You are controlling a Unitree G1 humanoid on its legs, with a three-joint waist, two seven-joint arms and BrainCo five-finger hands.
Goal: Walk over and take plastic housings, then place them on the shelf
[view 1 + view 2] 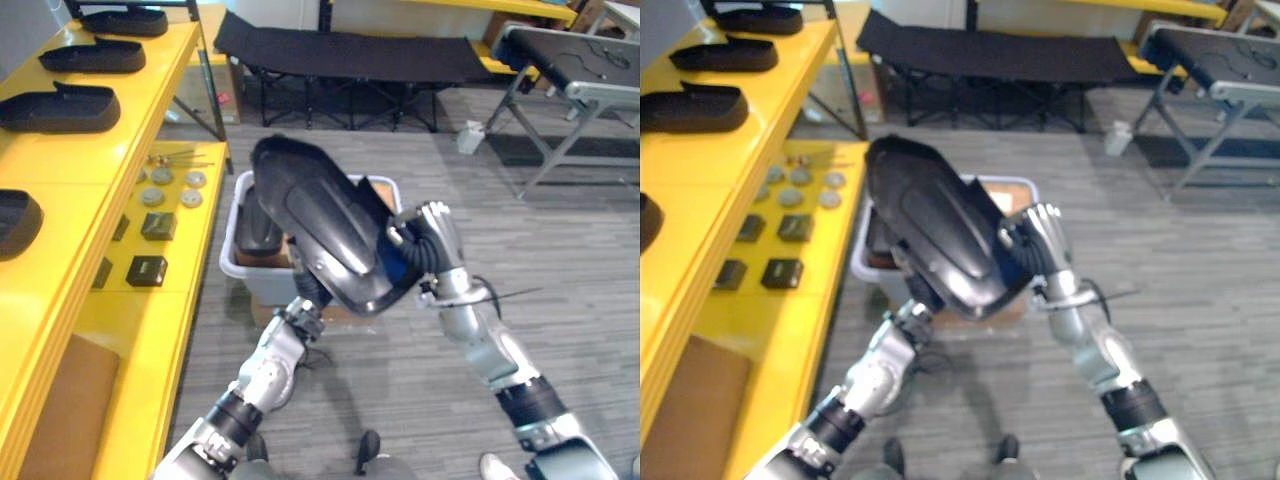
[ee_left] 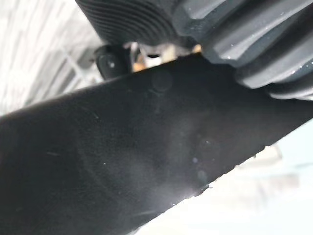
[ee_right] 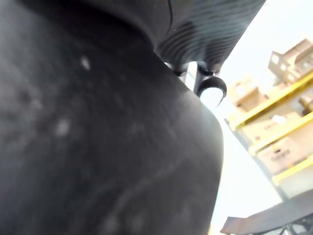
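While the black plastic housing (image 1: 320, 225) hangs over the grey bin (image 1: 232, 262), slanting far-left to near-right, the right hand (image 1: 425, 240) clasps its right edge, the left hand (image 2: 244, 39) beneath is unreadable, and the yellow shelf (image 1: 60, 160) lies leftward.

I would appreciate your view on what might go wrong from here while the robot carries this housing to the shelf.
1. The big black housing is held tilted between the right hand and left hand; it may slip and drop toward the grey bin.
2. The yellow shelf already carries housings; swinging this one in could knock them.
3. Its low end might sweep the small parts on the lower shelf.
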